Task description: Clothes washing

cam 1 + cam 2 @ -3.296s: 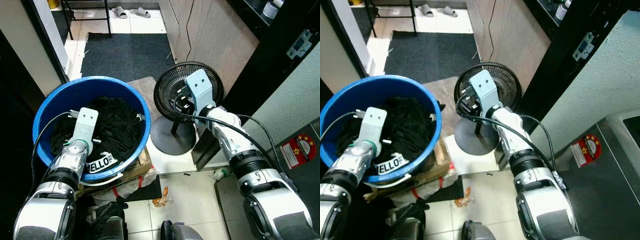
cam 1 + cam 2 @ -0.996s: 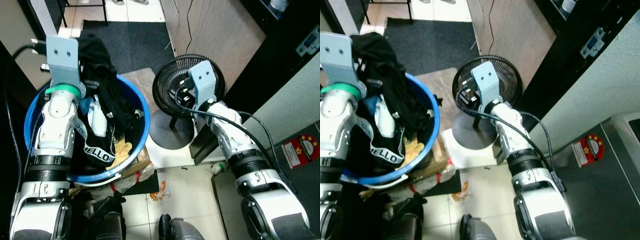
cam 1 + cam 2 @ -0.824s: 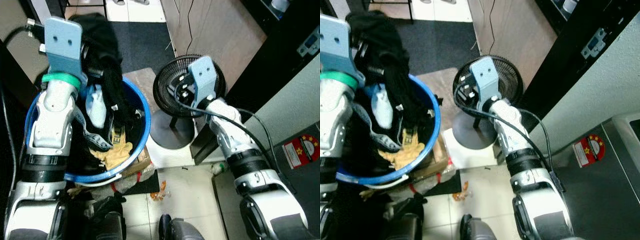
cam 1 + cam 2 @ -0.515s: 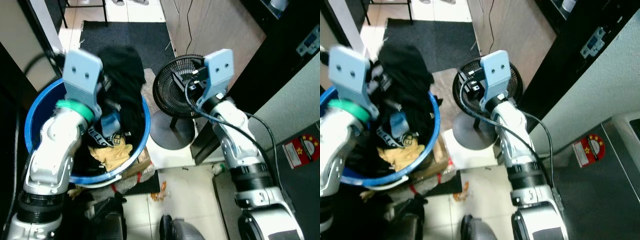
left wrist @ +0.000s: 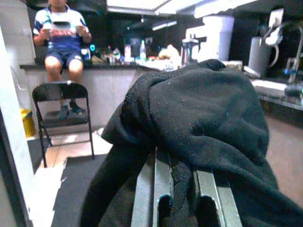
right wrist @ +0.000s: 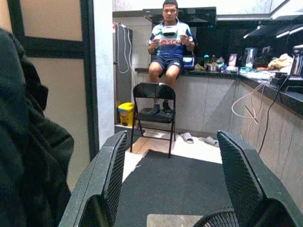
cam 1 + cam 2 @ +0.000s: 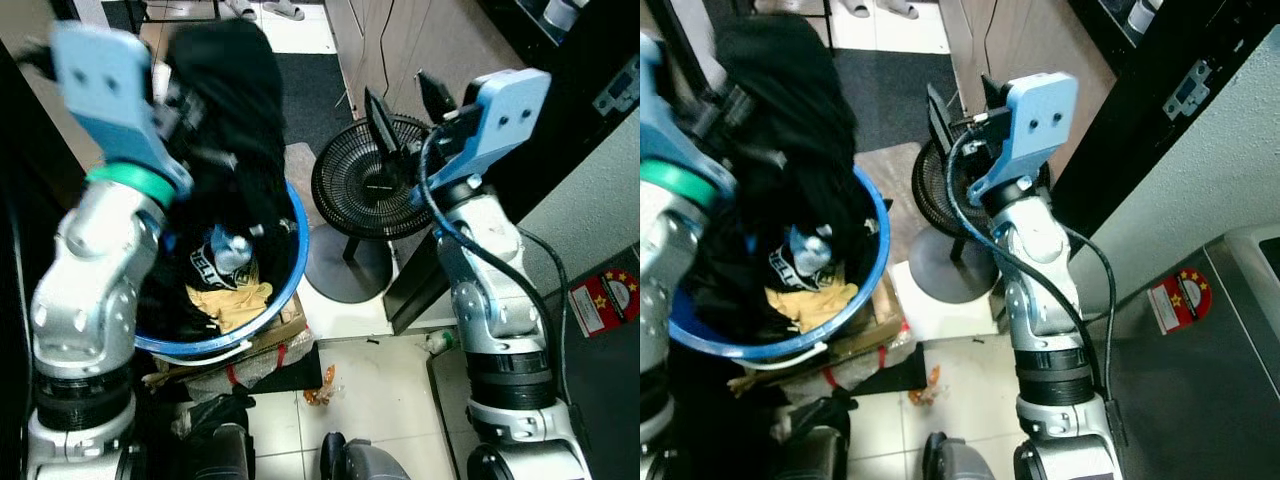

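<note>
My left gripper is shut on a black garment and holds it high over the blue tub. The cloth drapes over the fingers and hangs down into the tub. More laundry lies inside: a black piece with white print and a yellow cloth. My right gripper is raised above the black floor fan, open, with nothing between its fingers.
The fan stands just right of the tub, against a wooden cabinet. A dark mat lies beyond. A grey machine with a red sticker is at the right. Farther off, a person sits on a counter behind a folding chair.
My left arm has lifted the black garment higher above the tub, uncovering the laundry beneath. My right gripper has risen from in front of the fan to above it.
</note>
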Controlling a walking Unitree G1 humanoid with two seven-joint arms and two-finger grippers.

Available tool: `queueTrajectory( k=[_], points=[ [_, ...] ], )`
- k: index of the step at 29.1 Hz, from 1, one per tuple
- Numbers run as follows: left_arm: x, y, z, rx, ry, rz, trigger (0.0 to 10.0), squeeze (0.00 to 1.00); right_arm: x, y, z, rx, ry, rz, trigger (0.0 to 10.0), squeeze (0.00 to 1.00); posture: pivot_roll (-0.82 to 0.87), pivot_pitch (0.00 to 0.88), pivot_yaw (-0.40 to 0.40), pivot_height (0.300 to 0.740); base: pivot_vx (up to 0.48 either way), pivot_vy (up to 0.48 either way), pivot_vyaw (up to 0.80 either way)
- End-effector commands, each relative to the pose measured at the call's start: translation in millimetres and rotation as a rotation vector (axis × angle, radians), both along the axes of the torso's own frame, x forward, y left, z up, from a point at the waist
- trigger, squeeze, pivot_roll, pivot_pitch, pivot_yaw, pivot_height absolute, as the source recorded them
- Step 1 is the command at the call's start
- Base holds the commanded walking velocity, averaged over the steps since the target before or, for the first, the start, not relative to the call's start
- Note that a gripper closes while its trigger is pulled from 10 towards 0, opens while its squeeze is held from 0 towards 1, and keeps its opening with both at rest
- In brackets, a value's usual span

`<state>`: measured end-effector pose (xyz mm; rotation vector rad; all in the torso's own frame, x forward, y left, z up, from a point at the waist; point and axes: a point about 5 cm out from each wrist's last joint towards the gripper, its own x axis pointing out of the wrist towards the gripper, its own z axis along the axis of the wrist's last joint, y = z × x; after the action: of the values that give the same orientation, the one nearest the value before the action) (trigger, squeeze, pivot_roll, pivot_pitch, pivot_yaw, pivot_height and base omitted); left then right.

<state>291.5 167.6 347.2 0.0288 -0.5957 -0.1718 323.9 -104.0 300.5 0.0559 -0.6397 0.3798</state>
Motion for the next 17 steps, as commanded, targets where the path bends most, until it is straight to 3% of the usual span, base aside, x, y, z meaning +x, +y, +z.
queueTrajectory(
  k=[1,5,12,17],
  points=[
    [-3.2,2.8,11.0,-0.018,-0.028,-0.006,10.0,0.00,-4.2,-4.5,12.7,0.018,-0.036,-0.016,10.0,0.00,0.04,0.107,-0.014,0.740,0.000,0.000,0.00],
    [0.5,11.4,7.2,-0.037,0.004,0.030,10.0,0.00,-2.5,-7.5,22.5,0.022,-0.053,-0.044,10.0,0.00,0.04,0.086,-0.016,0.740,0.000,0.000,0.00],
    [6.0,11.4,-1.0,-0.060,0.049,0.042,10.0,0.00,5.7,-10.2,15.8,0.003,-0.008,-0.088,10.0,0.00,0.05,0.071,-0.027,0.740,0.000,0.000,0.00],
    [8.7,9.1,-4.5,-0.057,0.061,0.039,10.0,0.00,14.8,-17.3,8.5,0.045,0.062,-0.133,10.0,0.00,0.05,0.059,-0.027,0.740,0.000,0.000,-0.80]
  ],
)
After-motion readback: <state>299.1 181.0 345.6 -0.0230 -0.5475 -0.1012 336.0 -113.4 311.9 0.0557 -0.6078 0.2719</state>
